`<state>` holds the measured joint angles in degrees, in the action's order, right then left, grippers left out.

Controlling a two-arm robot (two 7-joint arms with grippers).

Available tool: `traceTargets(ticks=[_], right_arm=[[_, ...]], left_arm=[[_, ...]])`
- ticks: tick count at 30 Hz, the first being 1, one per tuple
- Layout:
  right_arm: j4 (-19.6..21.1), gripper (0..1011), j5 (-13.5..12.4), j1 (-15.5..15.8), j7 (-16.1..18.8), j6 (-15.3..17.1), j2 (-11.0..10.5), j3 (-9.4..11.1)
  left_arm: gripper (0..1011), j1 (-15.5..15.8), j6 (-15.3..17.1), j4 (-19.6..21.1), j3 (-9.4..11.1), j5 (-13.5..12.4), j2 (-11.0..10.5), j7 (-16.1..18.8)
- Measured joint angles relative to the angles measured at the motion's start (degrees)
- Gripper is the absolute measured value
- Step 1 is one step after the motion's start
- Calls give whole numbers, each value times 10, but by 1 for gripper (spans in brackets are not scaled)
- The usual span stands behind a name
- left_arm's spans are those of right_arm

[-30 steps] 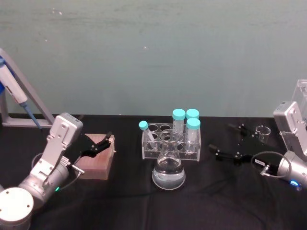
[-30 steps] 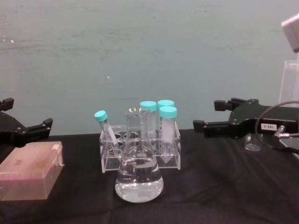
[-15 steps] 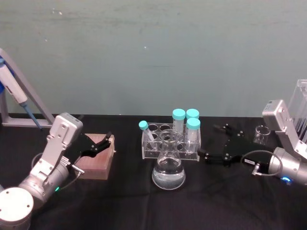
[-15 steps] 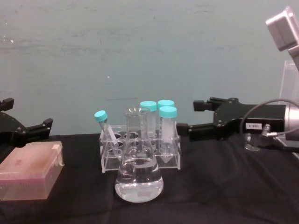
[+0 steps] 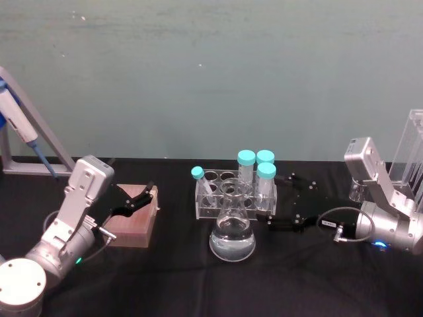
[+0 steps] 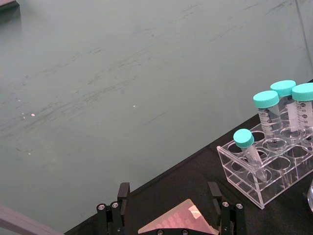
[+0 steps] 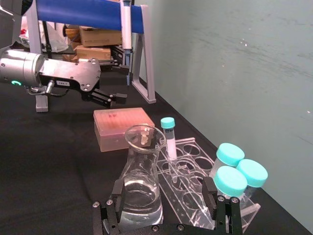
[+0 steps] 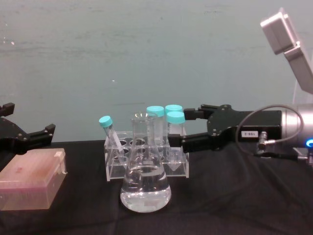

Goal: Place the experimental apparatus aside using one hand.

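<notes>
The conical flask (image 5: pixel 232 232), with clear liquid in it, stands at the table's middle, in front of the low tube rack (image 5: pixel 234 195). My right gripper (image 5: pixel 274 199) is open just right of the flask and the rack, touching neither. In the right wrist view the flask (image 7: pixel 142 191) lies ahead between the open fingers (image 7: pixel 113 203). In the chest view the right gripper (image 8: pixel 187 128) hovers level with the teal caps. The small beaker (image 5: pixel 355 193) is partly hidden behind my right wrist. The tall acrylic rack (image 5: pixel 411 152) stands at the far right. My left gripper (image 5: pixel 135 198) is parked open at the left.
A pink box (image 5: pixel 132 223) lies under my left gripper. A blue pipette on a grey stand (image 5: pixel 26 132) leans at the far left. The tube rack holds several teal-capped tubes (image 8: pixel 166 122). A green wall runs close behind the table.
My right gripper has moved left, away from the beaker, to beside the flask and the tube rack, staying open. The left arm has not moved.
</notes>
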<state>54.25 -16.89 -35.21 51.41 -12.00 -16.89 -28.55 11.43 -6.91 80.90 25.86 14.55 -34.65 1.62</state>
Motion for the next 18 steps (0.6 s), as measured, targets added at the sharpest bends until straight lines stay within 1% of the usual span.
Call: traceTargets(ticks=[1, 7, 9, 18], right_arm=[[0, 1003, 0, 0, 0, 0, 0, 0], [-31, 1003, -6, -20, 8, -10, 9, -13], [-34, 1003, -7, -21, 9, -12, 10, -14], [-64, 1003, -13, -43, 19, -24, 21, -36]], left_arm=[[1000, 0, 0, 0, 0, 0, 0, 0], [1000, 0, 0, 0, 0, 0, 0, 0], [1000, 0, 0, 0, 0, 0, 0, 0], [1000, 0, 0, 0, 0, 0, 0, 0]])
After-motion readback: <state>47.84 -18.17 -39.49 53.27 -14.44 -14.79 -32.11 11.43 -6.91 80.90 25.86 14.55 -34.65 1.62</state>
